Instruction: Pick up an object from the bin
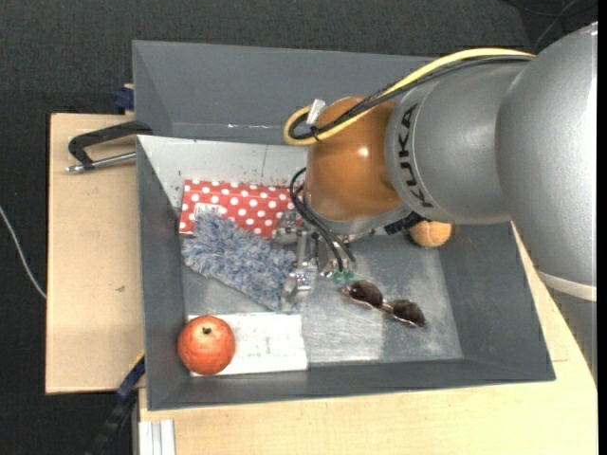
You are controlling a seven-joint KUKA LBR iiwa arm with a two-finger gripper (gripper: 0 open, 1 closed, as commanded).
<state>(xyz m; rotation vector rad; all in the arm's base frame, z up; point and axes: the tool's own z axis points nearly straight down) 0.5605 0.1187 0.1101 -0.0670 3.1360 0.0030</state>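
My hand (303,281) is down in the middle of the grey metal bin (498,349), at the right edge of a shaggy blue-grey cloth (232,254) that lies against a red white-dotted pouch (237,202). Whether the hand is wide or narrow I cannot tell. Sunglasses (384,303) lie just to its right. At the front left, a red apple (206,344) sits on a white card (270,339).

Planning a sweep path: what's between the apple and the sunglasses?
Camera view: the white card the apple sits on, then bare bin floor up to the sunglasses.
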